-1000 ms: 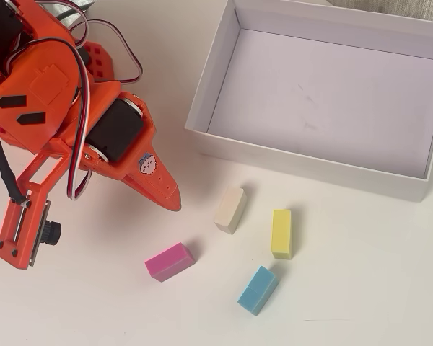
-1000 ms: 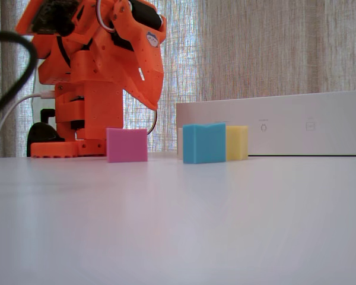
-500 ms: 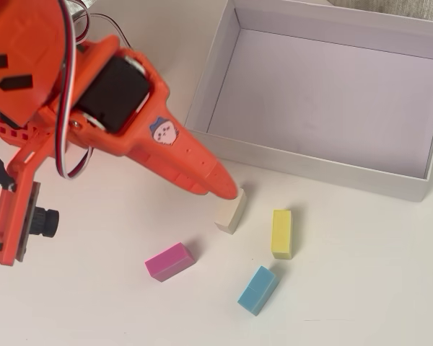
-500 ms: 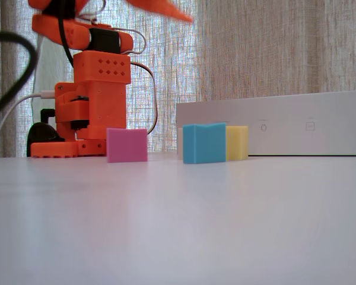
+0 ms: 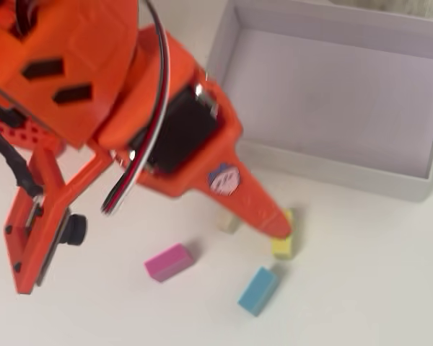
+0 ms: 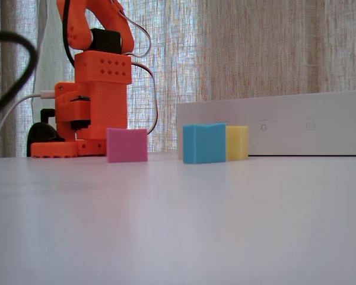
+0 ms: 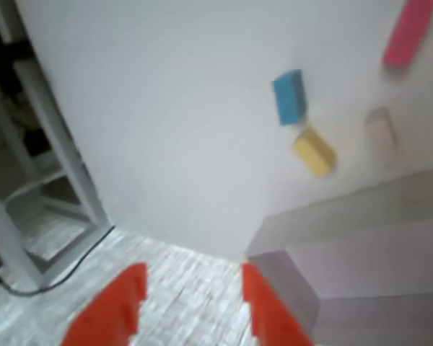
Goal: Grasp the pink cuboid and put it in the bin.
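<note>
I hold the jaws apart and empty, high above the pink cuboid lying free on the worktop.

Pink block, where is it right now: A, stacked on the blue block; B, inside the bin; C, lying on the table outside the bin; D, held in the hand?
C: in the overhead view the pink block lies alone on the table, clear of the bin and apart from the blue block, while the wrist view shows the hand open and empty.
</note>
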Robot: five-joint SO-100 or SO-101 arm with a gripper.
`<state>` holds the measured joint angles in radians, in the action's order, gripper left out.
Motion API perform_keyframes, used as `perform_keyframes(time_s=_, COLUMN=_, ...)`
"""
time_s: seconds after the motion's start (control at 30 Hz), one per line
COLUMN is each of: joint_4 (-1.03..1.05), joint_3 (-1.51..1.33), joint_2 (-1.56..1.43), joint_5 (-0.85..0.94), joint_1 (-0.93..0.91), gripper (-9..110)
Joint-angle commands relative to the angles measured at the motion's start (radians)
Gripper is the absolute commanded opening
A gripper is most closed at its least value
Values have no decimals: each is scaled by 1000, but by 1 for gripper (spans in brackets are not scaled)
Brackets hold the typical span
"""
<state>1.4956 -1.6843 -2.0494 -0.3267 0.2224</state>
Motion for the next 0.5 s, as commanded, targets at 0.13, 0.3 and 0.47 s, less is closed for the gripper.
perform_keyframes(time_s=0.13, joint_4=-69, joint_3=-209, joint_2=18, joint_5=-18, joint_1=-97, gripper=16)
perform_keyframes(time_s=0.3, joint_4=-126, joint_3=-342, joint_2=43, joint_5=-18, joint_1=-152, gripper=16)
perform_keyframes(time_s=0.47, joint_4=-176, joint_3=-423, joint_2=74, joint_5=3, joint_1=-201, gripper=16)
